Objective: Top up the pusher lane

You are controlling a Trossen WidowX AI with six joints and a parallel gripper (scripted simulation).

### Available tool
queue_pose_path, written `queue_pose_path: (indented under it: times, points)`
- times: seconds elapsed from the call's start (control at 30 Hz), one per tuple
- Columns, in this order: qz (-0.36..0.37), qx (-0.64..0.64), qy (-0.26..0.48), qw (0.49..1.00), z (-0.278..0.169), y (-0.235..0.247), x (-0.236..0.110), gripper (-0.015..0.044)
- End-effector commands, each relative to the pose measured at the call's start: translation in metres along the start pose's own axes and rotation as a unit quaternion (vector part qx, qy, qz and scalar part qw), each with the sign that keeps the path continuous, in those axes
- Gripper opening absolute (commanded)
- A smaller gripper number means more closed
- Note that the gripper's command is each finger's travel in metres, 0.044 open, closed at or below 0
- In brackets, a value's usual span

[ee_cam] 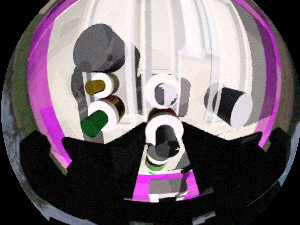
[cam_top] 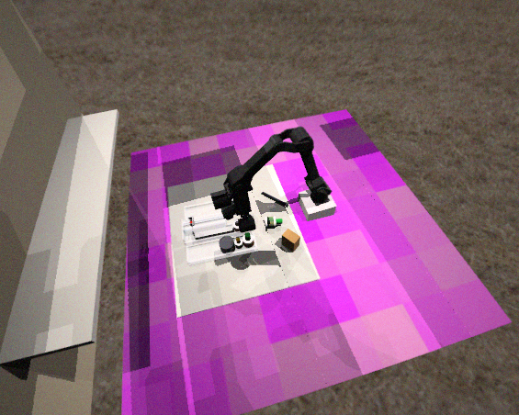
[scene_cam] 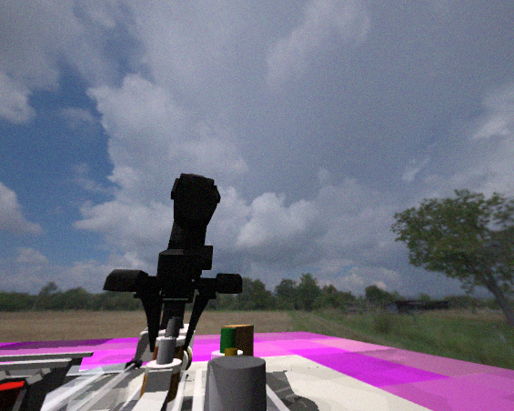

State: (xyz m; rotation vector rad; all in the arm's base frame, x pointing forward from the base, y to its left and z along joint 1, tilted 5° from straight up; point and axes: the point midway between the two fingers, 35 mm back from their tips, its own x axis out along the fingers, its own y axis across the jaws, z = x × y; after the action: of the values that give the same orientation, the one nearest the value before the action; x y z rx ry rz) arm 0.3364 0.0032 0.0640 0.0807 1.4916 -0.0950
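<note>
My gripper is shut on a white jar with a grey lid. It holds the jar upright at the front end of the clear pusher rack. A matching grey-lidded jar stands in the lane just beyond the held one, very close to it; I cannot tell if they touch. A red part shows at the lane's far end. The held jar's base is hidden.
A dark grey cylinder, an amber-lidded jar and a green-lidded jar stand in the rack's next lane. Another green-lidded jar lies on the mat, near a brown box. The arm's white base is behind.
</note>
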Motion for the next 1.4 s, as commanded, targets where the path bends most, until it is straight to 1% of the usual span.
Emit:
queue_pose_path:
  times: [0.0,1.37]
  points:
    - [0.003,0.0,-0.018,1.0,0.0096,0.0006,-0.0038,0.0]
    - [0.003,0.0,-0.018,1.0,0.0131,0.0006,-0.004,0.0]
